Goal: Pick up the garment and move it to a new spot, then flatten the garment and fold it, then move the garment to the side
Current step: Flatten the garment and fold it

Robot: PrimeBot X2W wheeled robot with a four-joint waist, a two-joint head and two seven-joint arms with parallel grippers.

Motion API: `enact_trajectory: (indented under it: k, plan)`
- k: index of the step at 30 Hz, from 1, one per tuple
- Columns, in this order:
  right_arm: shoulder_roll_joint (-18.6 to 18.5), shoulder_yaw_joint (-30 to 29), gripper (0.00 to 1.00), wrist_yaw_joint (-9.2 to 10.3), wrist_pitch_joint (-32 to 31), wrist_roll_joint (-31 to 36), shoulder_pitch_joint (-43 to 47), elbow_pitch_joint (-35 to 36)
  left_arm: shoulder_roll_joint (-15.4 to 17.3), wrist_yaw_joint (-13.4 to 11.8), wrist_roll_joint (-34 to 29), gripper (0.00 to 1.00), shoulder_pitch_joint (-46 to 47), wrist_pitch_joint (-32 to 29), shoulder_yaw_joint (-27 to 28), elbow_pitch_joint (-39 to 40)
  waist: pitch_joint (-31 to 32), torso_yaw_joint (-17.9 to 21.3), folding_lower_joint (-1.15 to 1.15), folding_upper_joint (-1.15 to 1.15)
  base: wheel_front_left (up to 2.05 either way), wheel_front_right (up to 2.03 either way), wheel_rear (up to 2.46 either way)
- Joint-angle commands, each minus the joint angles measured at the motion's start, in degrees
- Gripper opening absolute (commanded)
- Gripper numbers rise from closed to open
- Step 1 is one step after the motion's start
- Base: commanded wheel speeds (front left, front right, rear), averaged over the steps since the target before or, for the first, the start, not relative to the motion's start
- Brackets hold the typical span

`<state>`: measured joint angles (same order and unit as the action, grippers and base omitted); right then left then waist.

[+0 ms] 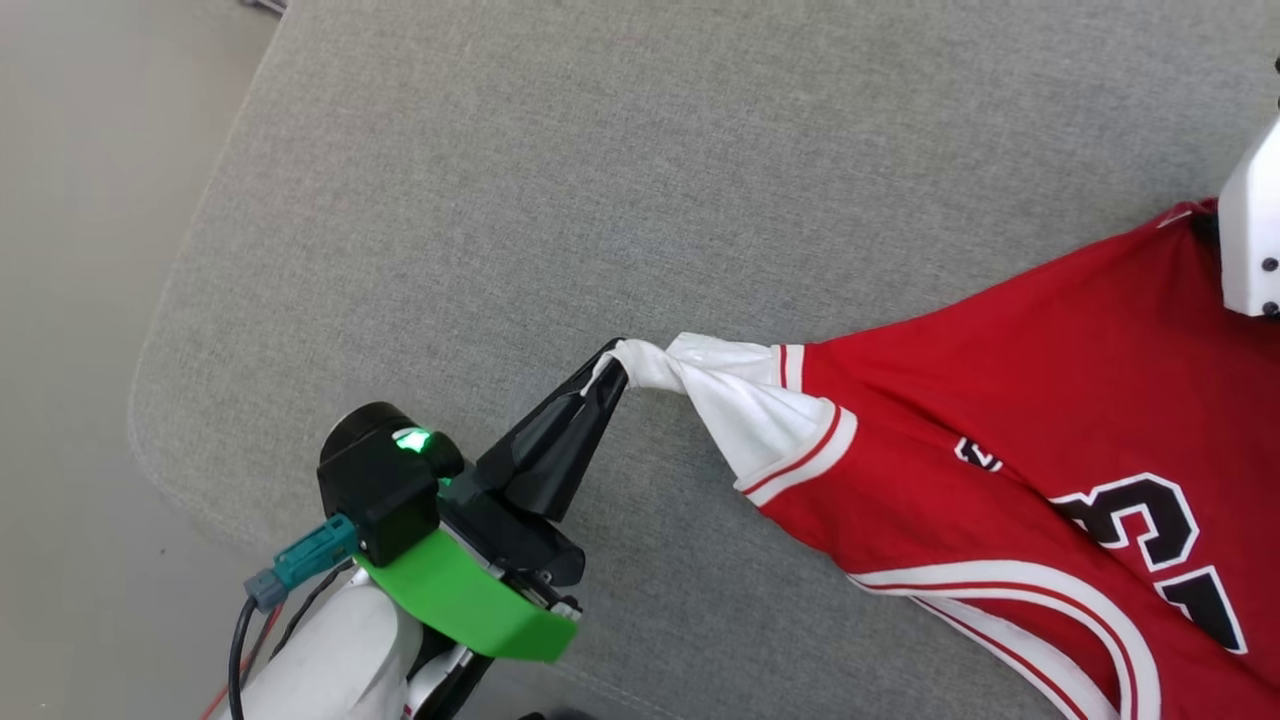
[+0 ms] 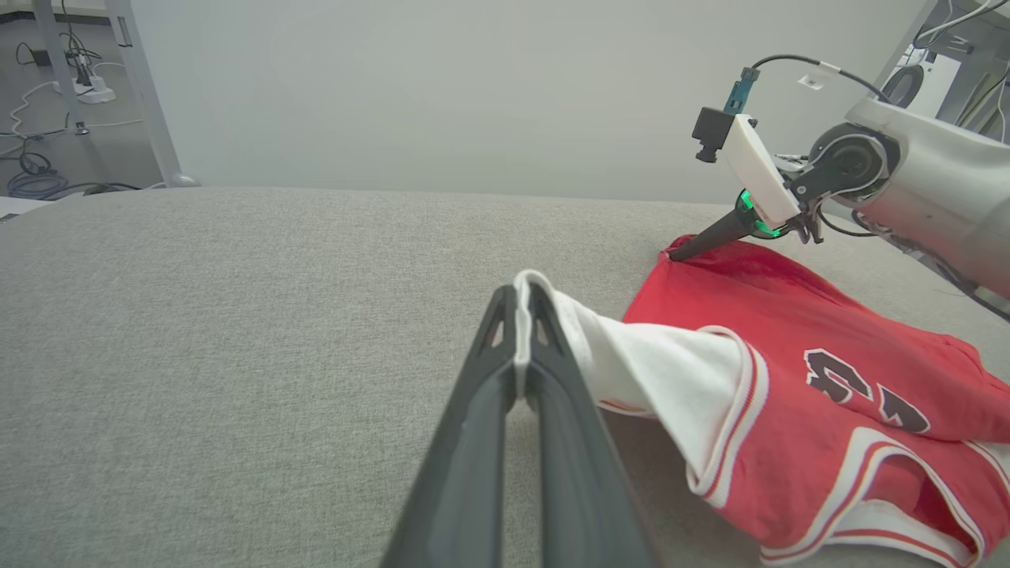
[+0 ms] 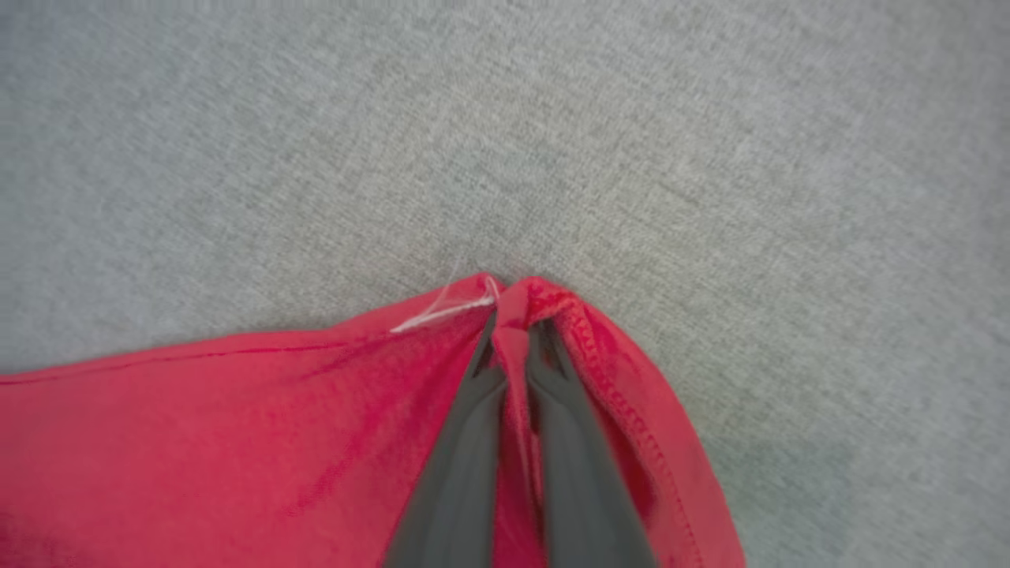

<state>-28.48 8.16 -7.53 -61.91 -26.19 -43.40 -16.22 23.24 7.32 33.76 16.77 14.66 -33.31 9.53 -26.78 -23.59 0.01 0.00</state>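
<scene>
The garment [image 1: 1010,400], a red jersey with white striped sleeves and a black number print, lies on the grey cushion at the right. My left gripper [image 1: 612,368] is shut on the tip of its white sleeve [image 2: 647,363], the cloth pinched between the fingertips in the left wrist view. My right gripper [image 3: 514,312] is shut on a red hemmed corner of the garment [image 3: 237,442]. In the left wrist view, the right gripper [image 2: 677,254] presses that corner at the far edge of the garment [image 2: 789,315]. In the head view, the right arm's white casing [image 1: 1250,230] stands over the garment's far corner.
The grey fabric cushion [image 1: 560,180] spreads wide to the left and behind the garment. Its rounded edge [image 1: 150,350] drops to the floor [image 1: 70,300] on the left. Cables and a metal frame leg [image 2: 142,95] stand beyond the cushion in the left wrist view.
</scene>
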Motion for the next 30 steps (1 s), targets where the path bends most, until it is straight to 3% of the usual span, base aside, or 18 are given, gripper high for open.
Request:
enact_trajectory:
  k: [1,10,11,21,30]
  plan:
    - [0.7,0.0,0.00,0.04,0.9,-0.6,0.6,-1.4,0.3,0.2,-0.5,0.00,0.2,0.3,0.4,-0.3,1.6,1.2,-0.01,0.00,0.00,0.00,0.00]
    - [2.1,-1.3,0.00,0.04,8.8,-6.5,0.0,0.0,3.2,-0.1,0.2,0.00,-1.7,0.3,3.3,-1.8,9.3,6.9,-0.01,0.00,0.00,0.00,0.00]
    - [2.3,-1.2,0.00,0.04,10.9,-9.6,0.7,1.8,4.8,-0.7,0.3,0.00,-2.2,-0.2,4.4,-1.5,12.6,9.5,-0.01,0.00,0.00,0.00,0.00]
    - [3.3,-3.0,0.00,0.04,13.9,-16.1,3.9,11.1,10.5,-2.8,1.4,0.00,-0.8,-4.5,8.9,2.8,20.3,17.6,-0.01,0.00,0.00,0.00,0.00]
    - [4.4,-6.7,0.00,0.04,14.0,-16.7,6.0,20.6,13.6,-5.6,2.9,0.00,3.8,-8.9,13.7,9.5,22.8,22.6,-0.01,0.00,0.00,0.00,0.00]
